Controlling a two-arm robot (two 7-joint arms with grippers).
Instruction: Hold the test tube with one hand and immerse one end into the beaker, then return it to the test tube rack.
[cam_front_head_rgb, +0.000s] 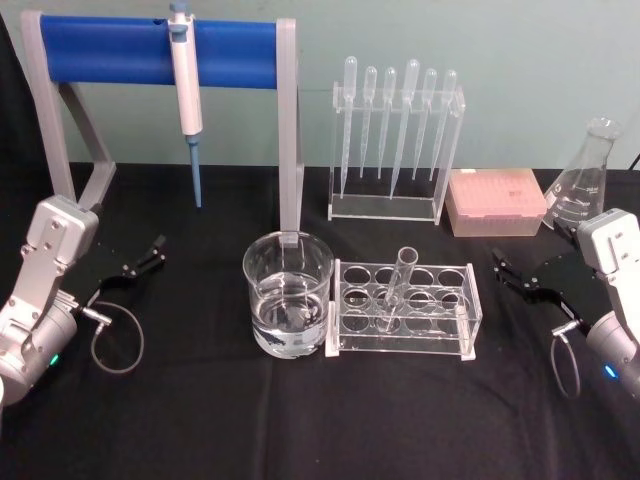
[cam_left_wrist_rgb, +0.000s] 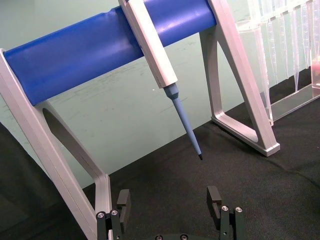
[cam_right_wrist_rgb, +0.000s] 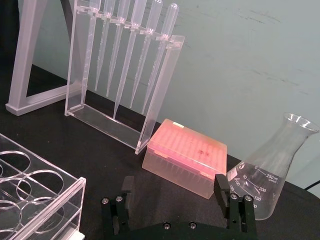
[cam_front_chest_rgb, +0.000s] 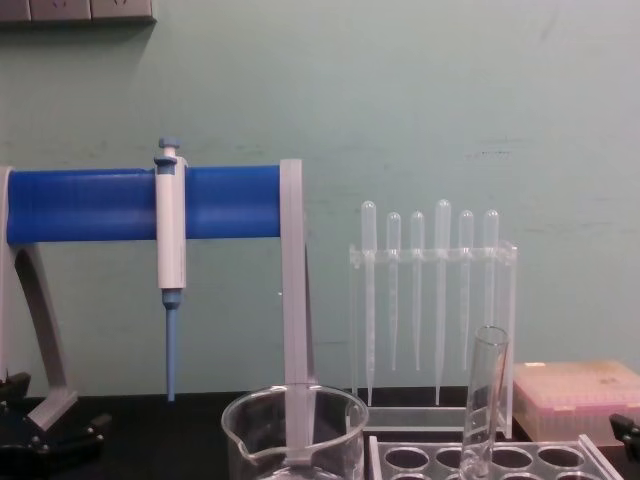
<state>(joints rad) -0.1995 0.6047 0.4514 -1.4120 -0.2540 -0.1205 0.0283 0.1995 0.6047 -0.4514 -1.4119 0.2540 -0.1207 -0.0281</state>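
The clear test tube (cam_front_head_rgb: 399, 288) stands slightly tilted in a hole of the clear acrylic rack (cam_front_head_rgb: 460, 340), and from the chest it rises above that rack (cam_front_chest_rgb: 486, 395). Just left of the rack sits the wide beaker (cam_front_head_rgb: 288, 296) (cam_front_chest_rgb: 296, 432), part full of clear liquid. My left gripper (cam_front_head_rgb: 141, 262) hovers low over the black table, well left of the beaker, open and holding nothing (cam_left_wrist_rgb: 169, 200). My right gripper (cam_front_head_rgb: 517, 273) rests to the right of the rack, also open and holding nothing (cam_right_wrist_rgb: 174, 187). Neither touches the tube.
Behind the beaker stands a blue-barred stand (cam_front_head_rgb: 150, 50) with a hanging pipettor (cam_front_head_rgb: 186, 100). A clear holder of several plastic pipettes (cam_front_head_rgb: 395, 140), a pink tip box (cam_front_head_rgb: 495, 200) and a conical flask (cam_front_head_rgb: 588, 180) line the back right. Loose cables (cam_front_head_rgb: 118, 345) loop by each wrist.
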